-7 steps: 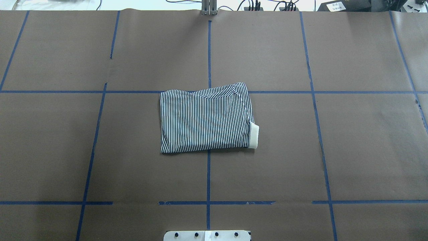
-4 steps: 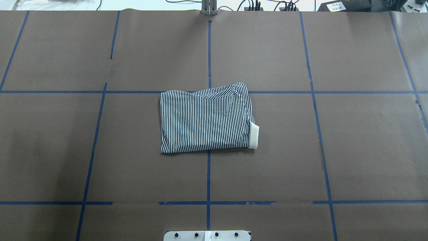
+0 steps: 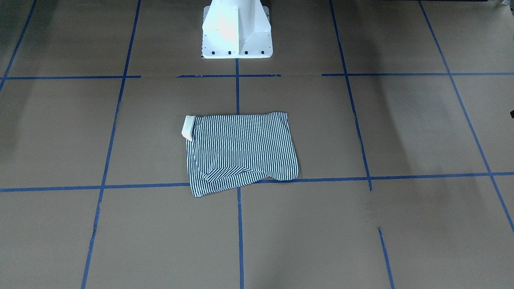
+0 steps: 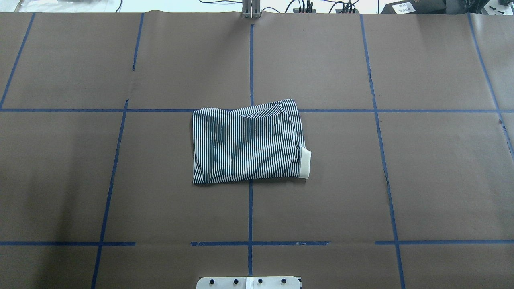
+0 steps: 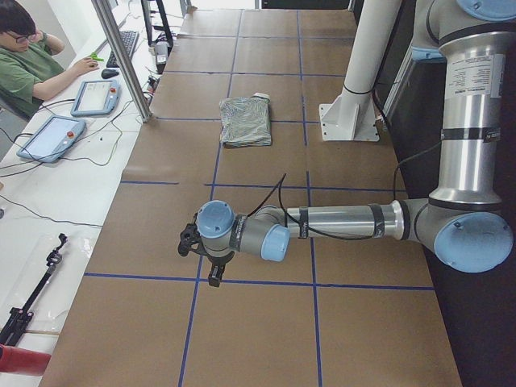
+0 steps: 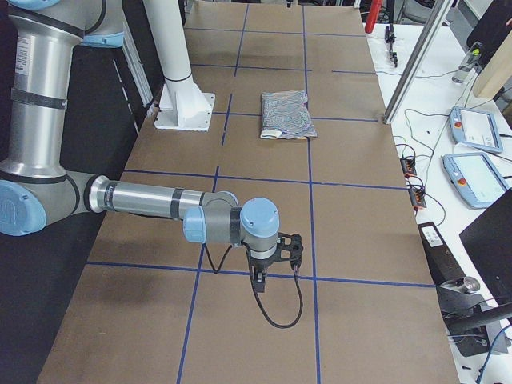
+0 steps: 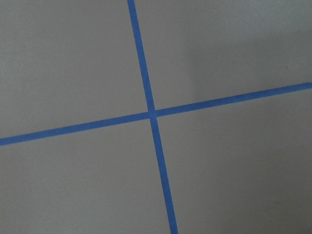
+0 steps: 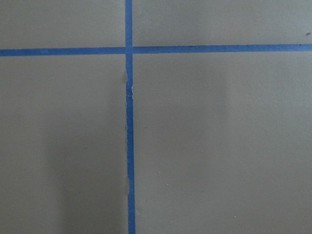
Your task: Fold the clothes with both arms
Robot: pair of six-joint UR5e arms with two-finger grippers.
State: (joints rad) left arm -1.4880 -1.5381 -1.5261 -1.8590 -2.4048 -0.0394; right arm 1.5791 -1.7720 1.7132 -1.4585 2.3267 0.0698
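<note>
Folded polo shirt (image 4: 247,142) lay flat at mid-table as a rough rectangle, stripes running front-to-back in the overhead view. Its far edge sat on the cross tape line and the centre tape line ran under it. Cream collar (image 4: 305,162) stuck out at the near corner on the robot's right side. A loose fold showed along the far edge. Nothing was touching the shirt.

Both arms were well apart from it, one toward each end of the table.

- Left arm (image 5: 339,222): forearm stretched roughly level, low over the brown paper. Left gripper (image 5: 200,254) pointed down near a blue tape line.
- Right arm (image 6: 144,198): same pose, w/ right gripper (image 6: 278,254) down by a tape crossing.

Each pincer showed only in its side view, small & dark. Both were spread wide open, and neither touched the paper. No cloth was seen in either. Wrist cams gave only paper & blue tape (image 7: 151,114): a crossing in the left one, and a crossing near the top edge in the right one.

White pedestal (image 3: 237,28) stood at the robot's edge of the table (image 4: 361,180), in line w/ the centre tape. On the operators' side, a person in green (image 5: 24,56) sat at a white bench w/ pendants (image 5: 97,97) lying on it.
</note>
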